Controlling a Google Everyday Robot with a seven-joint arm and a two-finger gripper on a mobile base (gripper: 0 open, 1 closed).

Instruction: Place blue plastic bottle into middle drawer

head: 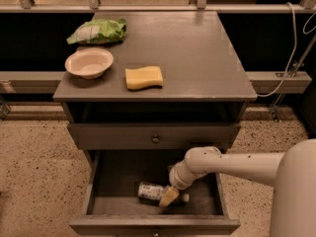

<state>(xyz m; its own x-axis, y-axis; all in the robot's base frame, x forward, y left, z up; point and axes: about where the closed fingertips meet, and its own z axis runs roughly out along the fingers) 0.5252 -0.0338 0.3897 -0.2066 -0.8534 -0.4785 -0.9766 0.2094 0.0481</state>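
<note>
The blue plastic bottle [150,190] lies on its side on the floor of the middle drawer [92,194], which is pulled out wide below the cabinet. Its white cap end points right. My gripper [169,196] is down inside the drawer at the bottle's right part, on the end of the white arm that comes in from the right. The gripper's tan tip covers part of the bottle near the cap.
A closed drawer front with a round knob [155,138] sits just above the open drawer. On the cabinet top are a yellow sponge [143,77], a pale bowl [89,62] and a green-and-white snack bag [98,31]. The floor is speckled.
</note>
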